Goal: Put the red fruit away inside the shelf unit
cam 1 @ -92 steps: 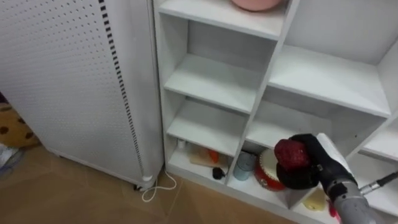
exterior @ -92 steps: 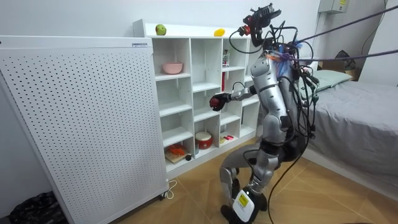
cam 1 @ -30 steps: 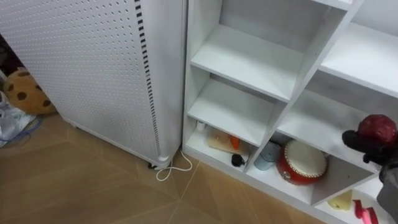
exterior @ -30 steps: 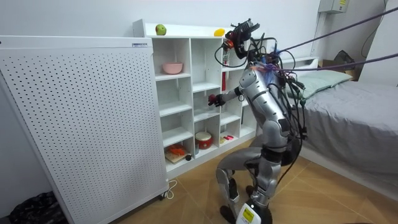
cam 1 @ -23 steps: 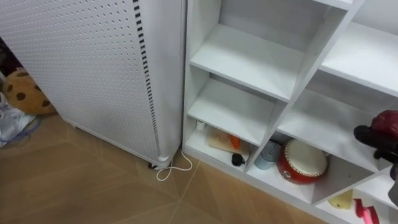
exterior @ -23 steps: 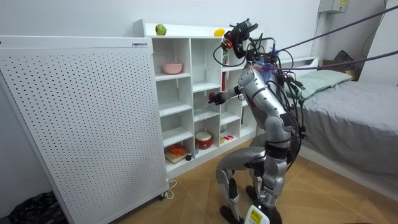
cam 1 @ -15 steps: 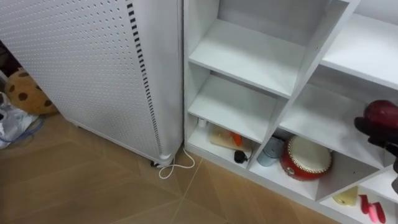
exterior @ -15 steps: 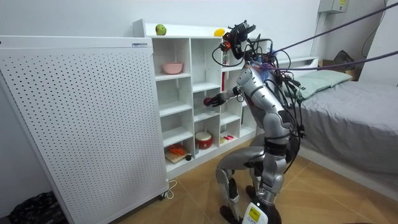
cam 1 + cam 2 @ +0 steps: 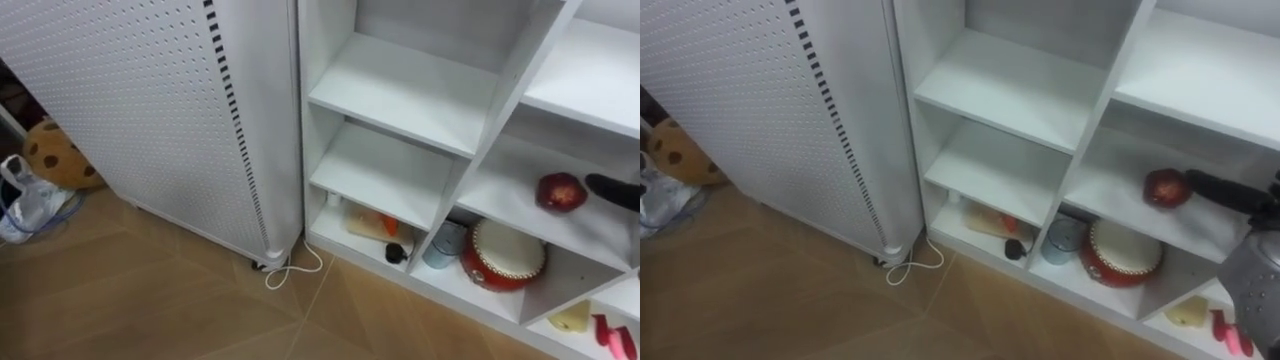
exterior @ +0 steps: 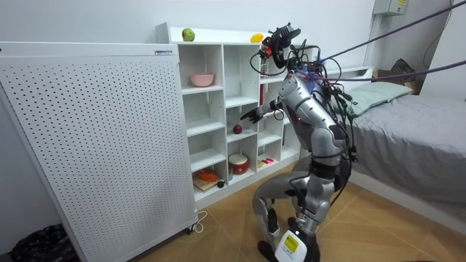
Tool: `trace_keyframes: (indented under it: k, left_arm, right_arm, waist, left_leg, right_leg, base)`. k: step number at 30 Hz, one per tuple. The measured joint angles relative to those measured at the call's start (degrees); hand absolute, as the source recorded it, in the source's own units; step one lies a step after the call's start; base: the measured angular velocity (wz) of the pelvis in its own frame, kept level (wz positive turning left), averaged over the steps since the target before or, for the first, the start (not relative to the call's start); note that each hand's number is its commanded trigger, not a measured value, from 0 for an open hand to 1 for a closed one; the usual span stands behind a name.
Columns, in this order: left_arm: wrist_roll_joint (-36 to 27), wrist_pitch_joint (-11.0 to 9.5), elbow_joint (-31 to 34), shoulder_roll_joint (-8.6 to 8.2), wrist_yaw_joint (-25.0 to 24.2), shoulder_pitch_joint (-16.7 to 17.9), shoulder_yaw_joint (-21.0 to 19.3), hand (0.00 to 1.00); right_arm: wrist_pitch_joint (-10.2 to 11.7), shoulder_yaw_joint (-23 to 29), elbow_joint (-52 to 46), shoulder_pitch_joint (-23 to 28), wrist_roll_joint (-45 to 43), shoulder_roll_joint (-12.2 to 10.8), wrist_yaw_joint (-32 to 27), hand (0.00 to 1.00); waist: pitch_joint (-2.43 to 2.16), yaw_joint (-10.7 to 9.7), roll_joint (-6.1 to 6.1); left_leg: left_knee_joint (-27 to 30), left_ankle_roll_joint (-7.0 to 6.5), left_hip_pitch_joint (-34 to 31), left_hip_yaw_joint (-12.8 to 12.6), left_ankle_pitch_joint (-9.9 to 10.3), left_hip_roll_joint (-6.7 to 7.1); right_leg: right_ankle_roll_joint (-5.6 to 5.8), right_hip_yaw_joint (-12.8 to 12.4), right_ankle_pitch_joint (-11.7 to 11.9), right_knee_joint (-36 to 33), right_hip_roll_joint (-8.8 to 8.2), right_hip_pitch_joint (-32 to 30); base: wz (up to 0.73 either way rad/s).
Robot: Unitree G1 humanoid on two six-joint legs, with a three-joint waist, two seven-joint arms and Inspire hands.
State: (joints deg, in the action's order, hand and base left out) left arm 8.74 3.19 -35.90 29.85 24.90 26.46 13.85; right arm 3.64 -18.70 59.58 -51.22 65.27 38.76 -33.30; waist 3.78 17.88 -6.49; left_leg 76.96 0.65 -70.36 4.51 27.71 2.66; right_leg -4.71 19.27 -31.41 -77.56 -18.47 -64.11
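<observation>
The red fruit (image 9: 560, 192) lies on the closet (image 9: 400, 90) shelf directly above the red drum (image 9: 503, 255), free of the right hand (image 9: 1230, 193), whose straight fingers point at it from just to its right and hold nothing. A grey cup (image 9: 443, 243) stands in the drum's compartment, to the drum's left. The compartment left of the drum holds a flat board (image 9: 362, 221), the one right of it a yellow object (image 9: 570, 318).

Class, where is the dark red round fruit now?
The dark red round fruit sits at the left eye view's right, on a white shelf board, above the red-and-white drum, just left of the right hand.
</observation>
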Motion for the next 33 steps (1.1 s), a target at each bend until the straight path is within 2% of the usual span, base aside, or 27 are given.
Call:
trace_keyframes:
  k: [5, 7, 12, 14, 16, 18, 19, 21, 25, 26, 27, 29, 30, 31, 32, 33]
  left_arm:
    - [-0.2, 0.0, 0.1, -2.17, 0.9, 0.0, 0.4, 0.0]
    - [-0.2, 0.0, 0.1, -2.4, 0.9, 0.0, 0.7, 0.0]
    - [0.1, 0.0, -0.5, -3.18, 0.7, 0.0, 0.8, 0.0]
    - [0.8, -0.1, -2.3, -4.64, 0.0, -0.4, 0.3, 0.0]
    - [0.8, 0.0, -4.0, -5.27, -1.0, -1.3, 0.1, 0.0]
    - [0.6, 0.0, -5.0, -5.68, -1.4, -1.6, -0.2, 0.0]
    - [0.3, -0.1, -6.1, -5.8, -2.1, -2.0, -0.2, 0.0]
    - [-0.7, -0.4, -8.3, -5.82, -3.1, -3.2, -0.2, 0.0]
    - [-3.1, -1.2, -11.5, -6.03, -3.8, -4.7, -0.6, 0.0]
    - [-3.7, -1.8, -12.8, -6.08, -4.4, -5.3, -0.6, 0.0]
    - [-3.8, -1.9, -13.6, -6.11, -4.5, -5.8, -0.7, 0.0]
    - [-4.3, -2.9, -16.9, -6.33, -4.7, -7.5, -0.7, 0.0]
    - [-4.2, -3.1, -17.3, -6.42, -4.7, -7.6, -0.7, 0.0]
    - [-4.2, -3.3, -17.8, -6.75, -5.1, -7.6, -0.6, 0.0]
    - [-4.2, -3.7, -18.3, -7.24, -5.4, -7.6, -0.6, 0.0]
    - [-4.1, -3.9, -18.8, -7.53, -5.5, -7.6, -0.7, 0.0]
  right_arm:
    - [0.0, 0.0, 0.5, -1.5, 2.4, 0.0, -2.2, 0.0]
    - [-0.1, 0.0, 0.8, -1.6, 2.4, 0.0, -2.3, 0.0]
    - [-1.9, 0.0, 1.3, -1.5, 2.4, -0.1, -1.1, 0.0]
    - [-2.3, 0.0, 1.7, -0.6, 1.5, -0.2, -0.1, 0.0]
    - [-2.3, 0.0, 1.4, 1.4, -1.4, -0.3, 1.5, 0.0]
    - [-2.9, -0.2, 0.6, 3.5, -4.6, -0.4, 4.2, 0.0]
    - [-2.9, -0.2, 0.2, 5.7, -7.7, -0.4, 6.0, 0.0]
    - [-2.9, -0.4, -2.0, 9.7, -14.0, -0.4, 8.0, 0.0]
    - [-1.1, -0.8, -15.3, 25.5, -34.4, -0.8, 12.6, 0.0]
    - [0.0, -0.8, -19.1, 30.2, -39.8, -1.5, 13.6, 0.0]
    - [0.4, -0.9, -20.6, 32.6, -41.8, -2.0, 14.1, 0.0]
    - [2.0, -1.4, -22.4, 41.8, -49.1, -6.0, 17.5, 0.0]
    - [2.0, -1.4, -22.4, 43.6, -51.3, -7.2, 18.3, 0.0]
    - [1.7, -1.4, -22.4, 47.8, -54.9, -9.0, 20.3, 0.0]
    - [1.8, -1.3, -22.3, 51.8, -57.2, -10.4, 22.2, 0.0]
    - [1.8, -1.3, -21.9, 53.8, -58.4, -11.0, 23.1, 0.0]
  waist:
    - [0.03, -0.2, -0.06]
    - [0.05, -0.4, -0.1]
    - [0.13, -0.5, -0.05]
    - [0.2, -0.5, 0.08]
    - [0.32, -0.1, 0.27]
    - [0.35, 0.0, 0.25]
    - [0.36, 0.6, 0.27]
    - [0.34, 0.7, 0.3]
    - [0.18, -0.2, 0.25]
    - [0.01, -0.5, 0.24]
    - [-0.27, -0.5, 0.1]
    - [-1.47, -1.6, -0.74]
    - [-1.63, -1.9, -0.75]
    - [-2.09, -2.1, -0.75]
    - [-2.14, -2.5, -0.08]
    - [-2.22, -2.7, 0.15]
  left_leg:
    - [-2.2, -0.38, 0.2, -0.2, -1.0, 0.05]
    - [-3.4, -0.68, 0.7, -0.5, -1.6, 0.04]
    - [-6.2, -1.09, 3.4, -0.6, -2.3, 0.08]
    - [-8.1, -1.3, 6.2, -0.6, -2.4, 0.0]
    - [-9.9, -1.53, 8.8, -0.5, -2.6, -0.28]
    - [-11.9, -1.84, 11.5, -0.8, -2.9, -1.12]
    - [-13.4, -1.79, 13.3, -0.8, -3.1, -1.23]
    - [-16.0, -2.14, 16.0, -1.2, -3.7, -1.54]
    - [-22.6, -2.07, 24.0, -1.6, -4.6, -2.19]
    - [-24.8, -2.04, 26.5, -1.7, -5.0, -2.51]
    - [-26.0, -2.06, 27.8, -2.0, -5.2, -2.94]
    - [-31.4, -1.83, 32.9, -2.5, -6.5, -3.39]
    - [-32.6, -1.85, 34.3, -2.5, -6.8, -3.42]
    - [-34.8, -1.82, 36.9, -2.8, -7.1, -3.63]
    - [-36.5, -1.75, 39.5, -3.2, -7.1, -3.96]
    - [-37.5, -1.76, 40.8, -3.5, -7.2, -3.99]
  right_leg:
    - [0.56, -0.2, 0.9, 2.0, 0.14, 0.0]
    - [0.63, -0.2, 1.4, 2.9, 0.04, 0.5]
    - [1.26, 0.3, 2.6, 6.3, 0.33, 3.3]
    - [1.61, 0.6, 3.2, 8.4, 0.66, 6.1]
    - [2.31, 0.8, 3.7, 10.6, 1.34, 8.8]
    - [2.64, 0.8, 4.7, 13.4, 2.23, 11.4]
    - [2.75, 0.6, 5.4, 15.1, 3.03, 12.9]
    - [3.16, 0.3, 6.3, 17.7, 3.49, 15.3]
    - [4.03, 0.9, 8.3, 24.9, 4.81, 22.9]
    - [3.9, 1.5, 9.1, 27.3, 5.18, 25.6]
    - [3.89, 1.5, 9.6, 28.9, 5.69, 26.8]
    - [4.33, 1.5, 11.1, 34.4, 7.54, 31.7]
    - [4.61, 1.5, 11.4, 35.7, 7.85, 33.2]
    - [4.83, 1.5, 12.0, 38.1, 8.41, 35.6]
    - [4.89, 1.6, 12.6, 40.3, 8.91, 38.2]
    - [5.0, 1.6, 12.8, 41.1, 9.06, 39.3]
  base:
    - [0.02]
    - [0.06]
    - [-0.03]
    - [-0.02]
    - [-0.02]
    - [-0.14]
    - [-0.19]
    - [-0.12]
    - [-0.08]
    - [-0.12]
    - [-0.16]
    - [-0.05]
    - [0.06]
    - [-0.06]
    - [-0.14]
    - [-0.13]
